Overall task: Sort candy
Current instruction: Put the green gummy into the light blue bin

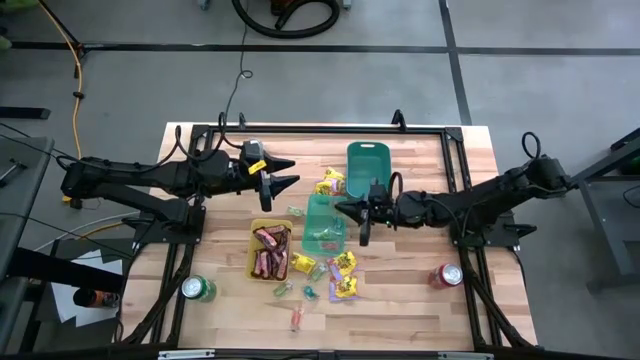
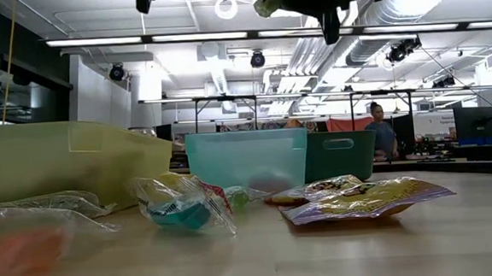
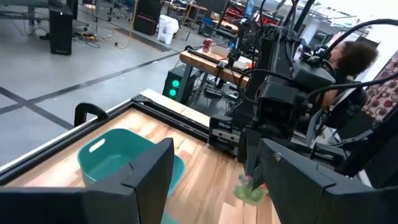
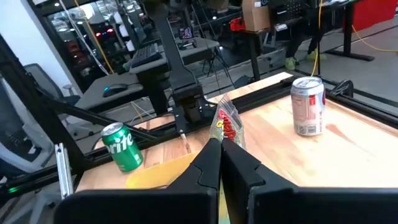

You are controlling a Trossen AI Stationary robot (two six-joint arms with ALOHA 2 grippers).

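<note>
High view: we judge sorting partly done, with red-brown bars (image 1: 270,252) in the yellow tray (image 1: 254,232), loose candy (image 1: 343,275) left on the table, right gripper (image 1: 345,208) pinching a clear packet (image 4: 227,128) with a red label, left gripper (image 1: 290,170) wide, empty.

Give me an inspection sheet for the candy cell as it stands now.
Surface: wooden table, dark frame rails along its edges.
Job's things: red-brown bars lie in the yellow tray; yellow packets and small pale pieces loose at the front; light teal tray and dark teal tray mid-table.
Clutter: green can front left, red can front right.
Grippers: left gripper open, empty, raised; right gripper shut on a clear packet with a red label.
Cables: yellow cable and black cable on the floor.
Surroundings: a person beyond the table.
</note>
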